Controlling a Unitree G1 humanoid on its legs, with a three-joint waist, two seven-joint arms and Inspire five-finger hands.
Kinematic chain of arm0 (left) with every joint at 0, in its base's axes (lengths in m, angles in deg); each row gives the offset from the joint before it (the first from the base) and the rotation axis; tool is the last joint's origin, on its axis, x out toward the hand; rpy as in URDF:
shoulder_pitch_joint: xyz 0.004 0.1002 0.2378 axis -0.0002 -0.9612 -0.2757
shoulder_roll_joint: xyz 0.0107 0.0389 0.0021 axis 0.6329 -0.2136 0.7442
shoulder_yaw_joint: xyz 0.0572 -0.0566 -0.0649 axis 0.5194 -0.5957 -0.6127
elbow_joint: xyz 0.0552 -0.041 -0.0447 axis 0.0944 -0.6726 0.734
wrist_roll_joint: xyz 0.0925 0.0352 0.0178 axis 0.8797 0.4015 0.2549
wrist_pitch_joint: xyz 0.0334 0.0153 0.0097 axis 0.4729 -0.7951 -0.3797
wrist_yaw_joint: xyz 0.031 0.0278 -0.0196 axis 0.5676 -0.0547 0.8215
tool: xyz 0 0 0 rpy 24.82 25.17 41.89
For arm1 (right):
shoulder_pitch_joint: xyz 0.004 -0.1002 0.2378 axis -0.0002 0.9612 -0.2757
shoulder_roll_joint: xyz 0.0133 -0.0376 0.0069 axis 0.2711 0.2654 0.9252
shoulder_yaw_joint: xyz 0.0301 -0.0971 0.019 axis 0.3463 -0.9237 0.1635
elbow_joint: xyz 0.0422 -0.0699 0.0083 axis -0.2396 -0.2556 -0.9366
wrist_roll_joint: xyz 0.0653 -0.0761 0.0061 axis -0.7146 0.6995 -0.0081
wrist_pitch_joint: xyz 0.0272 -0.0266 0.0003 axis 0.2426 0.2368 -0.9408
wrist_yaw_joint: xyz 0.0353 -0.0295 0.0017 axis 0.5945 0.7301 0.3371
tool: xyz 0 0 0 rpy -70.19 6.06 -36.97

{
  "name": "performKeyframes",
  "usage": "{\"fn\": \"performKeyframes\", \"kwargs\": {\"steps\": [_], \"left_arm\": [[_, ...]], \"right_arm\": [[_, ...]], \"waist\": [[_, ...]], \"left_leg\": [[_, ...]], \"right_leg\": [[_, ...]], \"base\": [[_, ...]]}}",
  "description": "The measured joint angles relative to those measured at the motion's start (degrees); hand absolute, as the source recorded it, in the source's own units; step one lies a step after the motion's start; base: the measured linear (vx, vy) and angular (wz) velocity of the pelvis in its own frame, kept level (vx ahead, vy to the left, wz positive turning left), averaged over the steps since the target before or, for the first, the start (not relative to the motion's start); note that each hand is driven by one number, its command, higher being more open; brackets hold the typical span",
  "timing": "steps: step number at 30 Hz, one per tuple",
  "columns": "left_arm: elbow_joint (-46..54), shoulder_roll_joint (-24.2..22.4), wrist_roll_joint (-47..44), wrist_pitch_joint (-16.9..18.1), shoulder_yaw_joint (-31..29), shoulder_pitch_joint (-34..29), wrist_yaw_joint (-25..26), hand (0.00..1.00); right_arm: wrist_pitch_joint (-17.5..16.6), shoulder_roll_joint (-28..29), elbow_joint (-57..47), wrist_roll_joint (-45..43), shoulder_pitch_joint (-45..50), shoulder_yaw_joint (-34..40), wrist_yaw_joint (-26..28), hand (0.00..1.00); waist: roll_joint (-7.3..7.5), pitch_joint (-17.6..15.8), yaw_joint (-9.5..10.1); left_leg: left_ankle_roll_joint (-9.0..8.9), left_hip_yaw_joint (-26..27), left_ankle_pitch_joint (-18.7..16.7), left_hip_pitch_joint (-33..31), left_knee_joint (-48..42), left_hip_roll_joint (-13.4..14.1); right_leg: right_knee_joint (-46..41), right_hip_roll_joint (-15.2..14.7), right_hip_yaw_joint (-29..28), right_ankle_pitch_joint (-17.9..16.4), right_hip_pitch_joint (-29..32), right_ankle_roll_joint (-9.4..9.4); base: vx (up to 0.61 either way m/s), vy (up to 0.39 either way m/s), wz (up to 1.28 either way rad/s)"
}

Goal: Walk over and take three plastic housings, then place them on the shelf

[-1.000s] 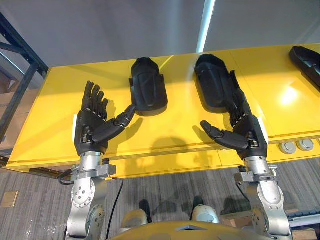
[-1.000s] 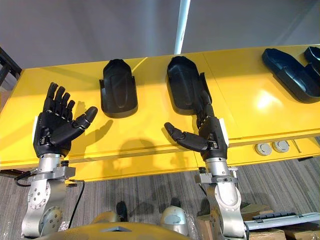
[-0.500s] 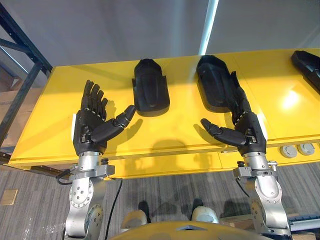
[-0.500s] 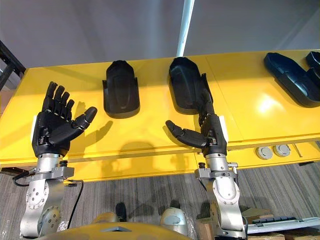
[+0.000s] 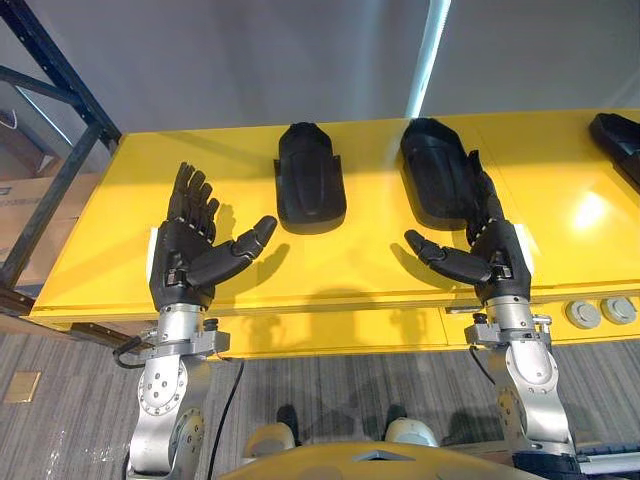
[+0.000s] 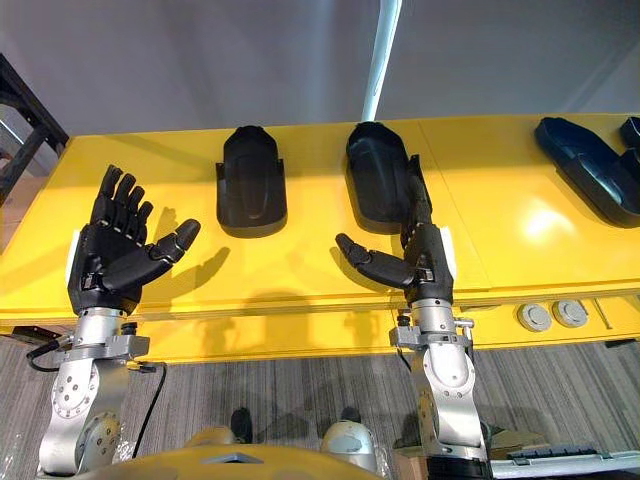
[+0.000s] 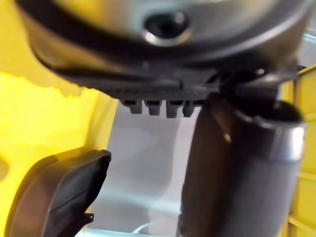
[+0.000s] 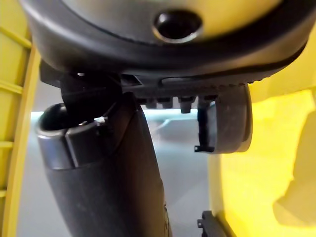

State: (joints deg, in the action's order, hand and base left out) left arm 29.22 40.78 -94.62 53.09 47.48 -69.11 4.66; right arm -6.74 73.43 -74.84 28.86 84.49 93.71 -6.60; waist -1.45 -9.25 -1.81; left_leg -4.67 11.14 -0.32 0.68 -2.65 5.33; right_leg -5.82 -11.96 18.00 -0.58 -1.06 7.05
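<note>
Reaching, nothing held: left hand (image 5: 190,255) and right hand (image 5: 490,262) hover, fingers spread, below the left housing (image 5: 310,185) and right housing (image 5: 440,180) on the yellow table (image 5: 350,265), upper centre; next each should close round one

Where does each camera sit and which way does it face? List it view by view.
Left eye view: on the head, looking down at the yellow table; left housing ahead of the open left robot hand, right housing beside the open right robot hand; both forearms show.
Right eye view: beside it; shares the same scene.
Left wrist view: on the left wrist, along the left thumb toward the left housing.
Right wrist view: on the right wrist, along the right thumb over the yellow table.
</note>
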Motion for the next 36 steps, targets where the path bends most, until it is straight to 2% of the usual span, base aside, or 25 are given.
{"fn": "performKeyframes", "kwargs": {"steps": [8, 16, 26, 31, 36], "left_arm": [[-0.89, -0.01, 0.01, -0.01, -0.09, 0.06, -1.22, 1.0], [-0.88, -0.01, 0.0, 0.0, -0.61, 0.98, -2.44, 1.0], [-0.72, -0.03, -0.51, 0.0, -1.94, 4.01, -6.22, 1.0], [-0.7, -0.1, -0.5, 0.0, -0.93, 5.21, -6.28, 1.0], [-0.7, -0.15, -0.63, 0.0, 0.78, 5.28, -6.53, 1.0]], "right_arm": [[-0.01, 0.0, 1.87, 0.0, -0.13, -0.06, -0.78, 1.0], [-0.19, 0.05, 1.86, -0.02, -0.62, -0.02, -4.04, 1.0], [-1.35, 2.17, -3.11, -0.13, -2.09, 0.07, -8.14, 1.0], [-1.41, 5.57, -3.69, -0.12, -0.8, 0.62, -10.43, 1.0], [-1.4, 7.51, -4.09, -0.18, 3.86, 3.0, -13.24, 1.0]], "waist": [[0.1, 1.46, 0.16], [0.21, 2.77, 0.19], [1.08, 3.9, 0.31], [1.22, 4.29, -0.17], [1.01, 4.41, -1.67]], "left_leg": [[-0.06, -0.39, 0.78, 1.17, 1.85, -0.18], [0.12, -0.06, 1.59, 1.83, 4.1, -0.64], [0.04, 1.06, 1.96, 3.82, 5.95, -0.59], [0.06, 3.58, 1.89, 3.92, 6.34, -0.6], [-0.09, 5.9, 1.67, 4.61, 6.9, -0.54]], "right_leg": [[0.98, 0.1, 0.69, 0.12, -1.19, 0.13], [3.13, 0.23, 0.69, 1.35, -1.63, 0.24], [3.86, 0.54, -0.15, 1.74, -2.53, 0.24], [6.39, 1.0, -2.65, 3.68, -1.91, 0.26], [7.07, 1.33, -4.47, 4.26, -1.02, 0.25]], "base": [[0.0, -0.004, 0.03], [0.0, 0.002, 0.0], [0.0, 0.001, -0.04], [-0.02, 0.011, -0.26], [0.0, 0.004, -0.23]]}}
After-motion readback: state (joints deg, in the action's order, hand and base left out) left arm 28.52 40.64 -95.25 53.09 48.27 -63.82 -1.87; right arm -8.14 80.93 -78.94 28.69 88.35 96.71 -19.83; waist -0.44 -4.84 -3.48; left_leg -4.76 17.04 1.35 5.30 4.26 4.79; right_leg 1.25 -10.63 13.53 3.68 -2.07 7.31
